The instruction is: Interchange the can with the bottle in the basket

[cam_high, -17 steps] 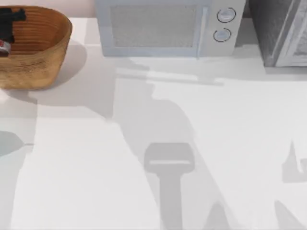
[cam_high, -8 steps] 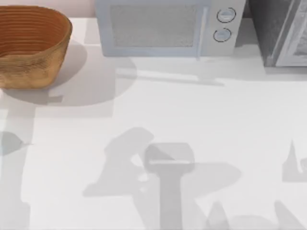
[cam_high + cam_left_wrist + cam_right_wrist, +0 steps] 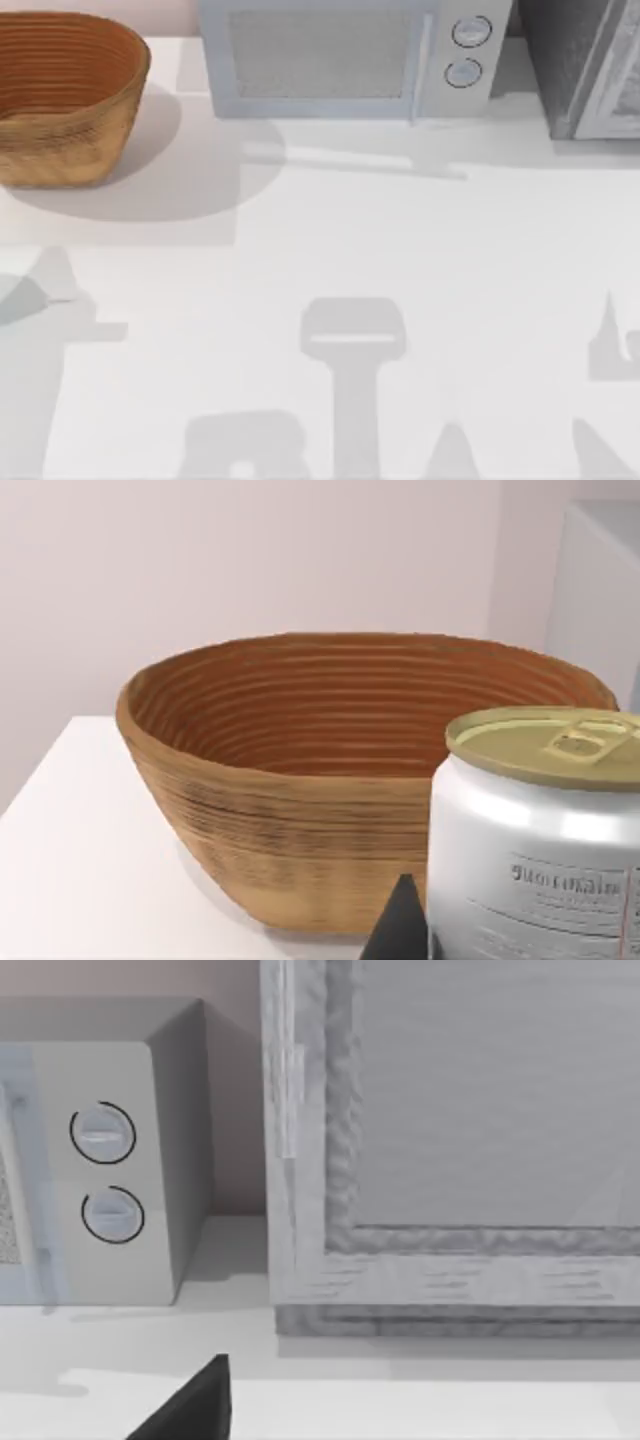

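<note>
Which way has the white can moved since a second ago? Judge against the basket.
Yes. The small white cylindrical can, inside the round orange-brown wicker basket before, is now outside its wall, in the left tool.

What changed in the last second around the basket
A second ago the left gripper was down inside the basket on the top view's left, with the can at its tip. It has since lifted out. The can now sits close in front of the left wrist camera, outside the basket and apparently carried, and the basket's visible interior looks bare. The basket, the microwave and the cabinet kept their places.
</note>
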Robot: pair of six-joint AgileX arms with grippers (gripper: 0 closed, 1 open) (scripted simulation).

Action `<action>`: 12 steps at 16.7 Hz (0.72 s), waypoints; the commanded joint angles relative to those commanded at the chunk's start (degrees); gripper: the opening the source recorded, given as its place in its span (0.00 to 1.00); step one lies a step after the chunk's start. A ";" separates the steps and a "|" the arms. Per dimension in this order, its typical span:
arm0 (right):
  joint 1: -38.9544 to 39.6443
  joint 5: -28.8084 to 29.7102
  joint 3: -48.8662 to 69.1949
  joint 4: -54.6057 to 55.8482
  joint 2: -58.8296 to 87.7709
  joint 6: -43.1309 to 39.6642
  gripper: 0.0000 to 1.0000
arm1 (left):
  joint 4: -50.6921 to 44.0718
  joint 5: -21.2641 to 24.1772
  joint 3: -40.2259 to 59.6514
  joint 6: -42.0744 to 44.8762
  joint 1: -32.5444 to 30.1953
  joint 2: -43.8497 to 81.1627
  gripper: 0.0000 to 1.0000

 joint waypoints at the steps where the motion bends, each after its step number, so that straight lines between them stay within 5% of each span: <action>1: 0.00 0.00 0.00 0.00 0.00 0.00 1.00 | 1.41 -0.15 -3.91 -0.13 -0.42 -4.11 0.00; 6: 0.00 0.00 0.00 0.00 0.00 0.00 1.00 | 5.21 -0.36 -15.47 -0.78 -1.70 -16.05 0.00; 12: 0.00 0.00 0.00 0.00 0.00 0.00 1.00 | 5.28 -0.39 -16.05 -0.72 -1.60 -16.39 0.00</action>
